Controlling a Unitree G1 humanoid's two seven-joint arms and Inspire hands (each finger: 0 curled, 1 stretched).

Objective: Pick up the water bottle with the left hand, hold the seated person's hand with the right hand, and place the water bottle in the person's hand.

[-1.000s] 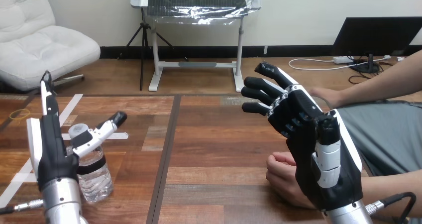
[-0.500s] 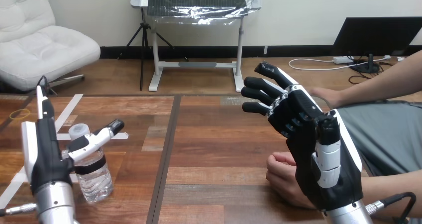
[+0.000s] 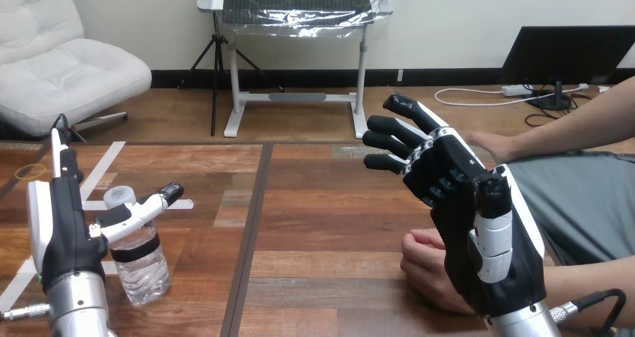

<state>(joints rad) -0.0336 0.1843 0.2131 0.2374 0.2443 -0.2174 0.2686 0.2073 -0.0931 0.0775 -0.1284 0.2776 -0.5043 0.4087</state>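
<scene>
Your left hand (image 3: 64,232) stood straight-fingered beside the water bottle (image 3: 141,260), your right hand (image 3: 468,217) loosely spread by the person's hand (image 3: 421,266).

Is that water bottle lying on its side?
No, the water bottle stands upright on the table, cap at the top, right beside the robot's left hand.

At 8 o'clock my left hand (image 3: 64,236) stands with its fingers straight, the thumb crossing the neck of the upright water bottle (image 3: 142,266) on the table (image 3: 322,202). I cannot judge contact. At 4 o'clock my right hand (image 3: 479,225) is raised with its fingers loosely extended, and the person's hand (image 3: 423,266) rests at its 8 o'clock.
</scene>
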